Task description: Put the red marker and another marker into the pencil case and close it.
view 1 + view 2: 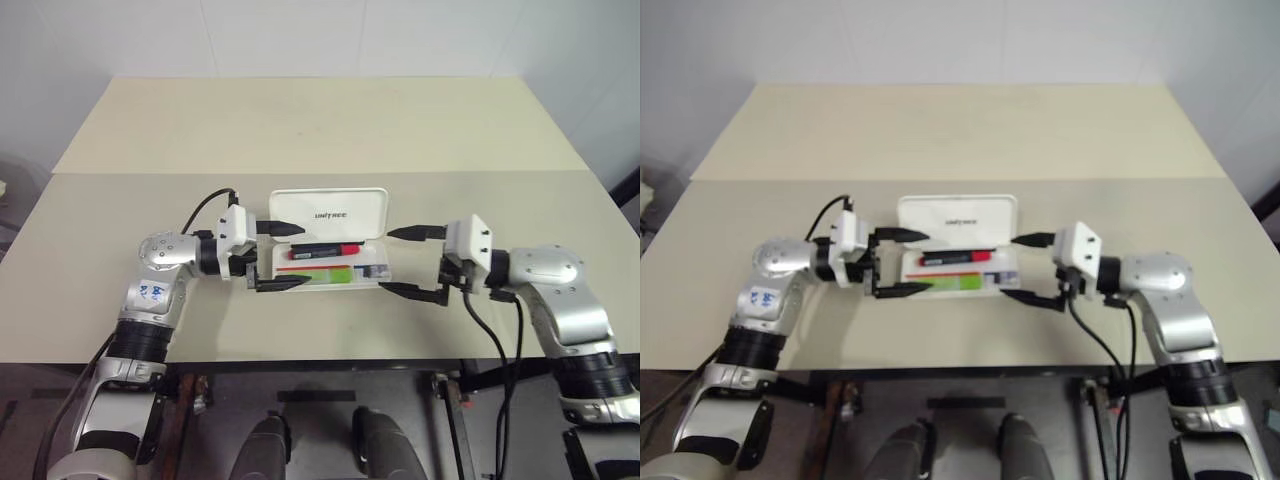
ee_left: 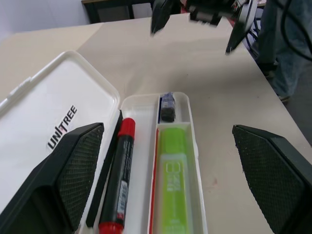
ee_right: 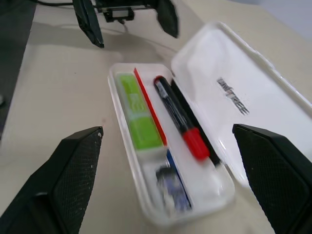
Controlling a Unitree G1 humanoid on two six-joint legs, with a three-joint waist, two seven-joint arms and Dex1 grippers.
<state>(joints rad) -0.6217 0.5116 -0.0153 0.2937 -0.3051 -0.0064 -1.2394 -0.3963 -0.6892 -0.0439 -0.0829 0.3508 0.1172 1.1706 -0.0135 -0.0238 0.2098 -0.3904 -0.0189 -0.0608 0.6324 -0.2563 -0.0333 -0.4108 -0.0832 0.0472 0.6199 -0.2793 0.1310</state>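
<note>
The white pencil case [image 1: 330, 212] lies open on the table, its lid with dark lettering folded back. Inside, the red marker [image 1: 322, 250] rests in the far compartment and the light green marker [image 1: 330, 275] in the near one; both are seen close up as the red marker [image 2: 118, 180] and the green marker [image 2: 171, 180]. My left gripper [image 1: 298, 257] is open at the case's left end, one finger on each side of the tray. My right gripper [image 1: 388, 261] is open just off the case's right end, apart from it and holding nothing.
A small dark blue item [image 2: 168, 107] sits in the end compartment of the case. The table [image 1: 300, 130] is two beige tops joined by a seam behind the case. A person's legs [image 2: 282, 44] stand at the table's near side.
</note>
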